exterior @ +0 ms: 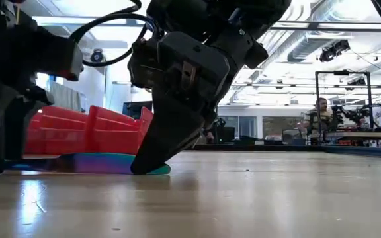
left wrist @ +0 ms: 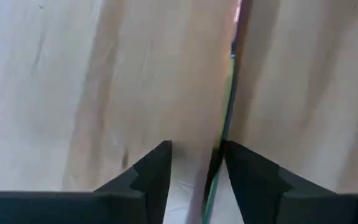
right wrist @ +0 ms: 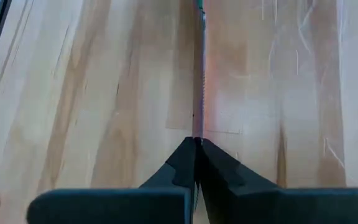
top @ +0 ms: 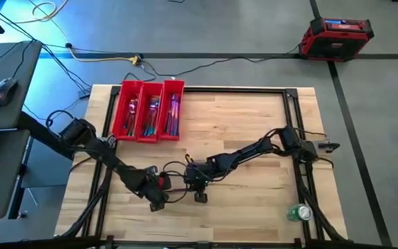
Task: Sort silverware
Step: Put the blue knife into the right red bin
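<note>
Both arms meet low over the front middle of the wooden table (top: 254,131). The right gripper (right wrist: 198,146) is pinched closed on a slim iridescent knife (right wrist: 199,74) held on its edge at the wood. The left gripper (left wrist: 194,155) stands spread apart around its other end. More silverware (top: 153,113) fills the red tray's (top: 124,88) 3 compartments at the back left.

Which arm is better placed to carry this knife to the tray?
Left. The tray is nearer to it, though the right gripper is shut on the knife; the left gripper stands open around it.

overhead down, low level — wrists close (tabletop (top: 254,124))
</note>
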Controlling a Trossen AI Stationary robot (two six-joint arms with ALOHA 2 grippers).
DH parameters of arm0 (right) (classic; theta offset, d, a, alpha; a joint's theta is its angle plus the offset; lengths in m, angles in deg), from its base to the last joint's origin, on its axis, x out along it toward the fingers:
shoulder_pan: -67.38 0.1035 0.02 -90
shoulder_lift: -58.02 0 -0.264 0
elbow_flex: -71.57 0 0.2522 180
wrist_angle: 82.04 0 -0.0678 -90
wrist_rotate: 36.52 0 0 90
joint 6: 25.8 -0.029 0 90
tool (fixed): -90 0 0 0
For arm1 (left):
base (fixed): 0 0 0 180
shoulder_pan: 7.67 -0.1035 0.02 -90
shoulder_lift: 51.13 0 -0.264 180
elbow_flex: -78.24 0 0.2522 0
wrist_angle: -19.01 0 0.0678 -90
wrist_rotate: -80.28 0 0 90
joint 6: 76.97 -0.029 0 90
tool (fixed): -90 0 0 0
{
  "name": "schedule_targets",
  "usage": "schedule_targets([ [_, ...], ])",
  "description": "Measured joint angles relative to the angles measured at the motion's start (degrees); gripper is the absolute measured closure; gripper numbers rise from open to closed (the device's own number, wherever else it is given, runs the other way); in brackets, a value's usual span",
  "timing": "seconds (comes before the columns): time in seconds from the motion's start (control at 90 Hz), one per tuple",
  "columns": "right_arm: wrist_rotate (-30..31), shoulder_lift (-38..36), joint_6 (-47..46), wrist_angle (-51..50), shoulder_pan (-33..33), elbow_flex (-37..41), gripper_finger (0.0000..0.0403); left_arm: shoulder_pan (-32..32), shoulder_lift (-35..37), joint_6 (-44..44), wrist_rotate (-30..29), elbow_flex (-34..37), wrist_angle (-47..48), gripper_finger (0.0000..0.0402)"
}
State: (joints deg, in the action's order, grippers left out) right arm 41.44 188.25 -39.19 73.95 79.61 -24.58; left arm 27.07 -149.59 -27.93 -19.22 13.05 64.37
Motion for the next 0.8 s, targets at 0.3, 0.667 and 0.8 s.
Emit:
schedule_targets([
  [0.3, -2.16, -3.05, 0.65, -1.08, -0.66, 0.33, 0.0374, 0.09, -0.33, 1.19, 2.65, 0.94, -2.03, 0.0392],
  [0.667, 17.1, -17.58, 1.05, -23.62, -1.38, 1.49, 0.0242, 2.07, 2.72, 18.86, -4.7, 1.33, -0.34, 0.0401],
  [0.8, 30.25, -21.68, -5.34, -27.05, 0.03, 6.11, 0.0234, 3.84, 10.81, 28.68, -20.95, 1.19, 3.72, 0.0401],
])
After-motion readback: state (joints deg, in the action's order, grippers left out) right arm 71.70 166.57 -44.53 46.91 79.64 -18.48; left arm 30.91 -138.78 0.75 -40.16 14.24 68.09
